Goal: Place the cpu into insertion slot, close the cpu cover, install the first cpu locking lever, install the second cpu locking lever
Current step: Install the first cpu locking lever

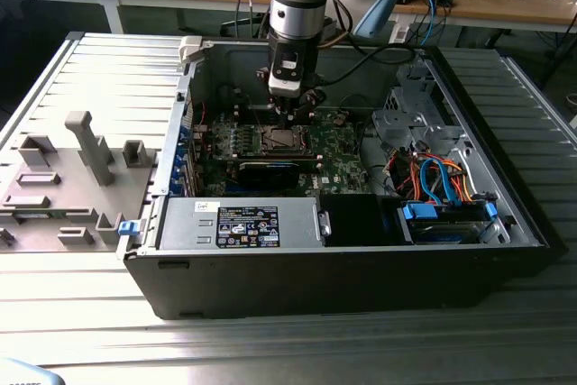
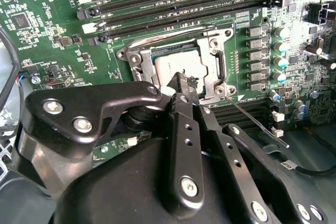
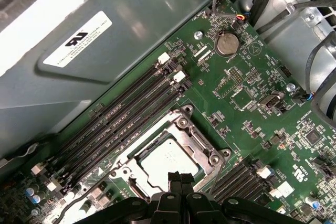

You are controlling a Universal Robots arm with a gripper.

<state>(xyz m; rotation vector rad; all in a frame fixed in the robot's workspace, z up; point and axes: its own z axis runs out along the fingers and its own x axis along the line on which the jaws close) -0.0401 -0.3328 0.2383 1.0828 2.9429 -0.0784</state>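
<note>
Cpu [image 2: 176,67]: a small flat square with a matt silvery-grey top, seated in the insertion slot [image 1: 281,140] on the green motherboard [image 3: 247,98].
Cpu cover [image 2: 214,64]: a thin bright metal frame with a square window, laid flat over the chip; round screw heads are seen at its corners.
Lever [image 2: 257,121]: a thin wire rod is seen slanting away from one corner of the socket (whether it is latched cannot be told).
Gripper [image 3: 180,177]: smooth black bolted links. The two narrow fingertips are pressed together with nothing seen between them, and are held over the cpu's edge; contact cannot be judged.
Memory slots [image 3: 126,124]: long black parallel strips are set just beside the socket.
Coin battery [image 3: 227,43]: a round silvery disc, well apart from the socket.
Capacitors [image 2: 278,51]: a row of small cylinders is lined up beside the cover.
Case [image 1: 361,277]: a black sheet-metal box, opened upward, laid on a ribbed metal table [image 1: 270,349].
Power supply [image 1: 243,223]: a grey labelled box is set against the near wall.
Cables [image 1: 433,173]: an orange and blue bundle, toward the exterior view's right.
Obstruction: part of the socket is hidden by the gripper's body in the second wrist view.
</note>
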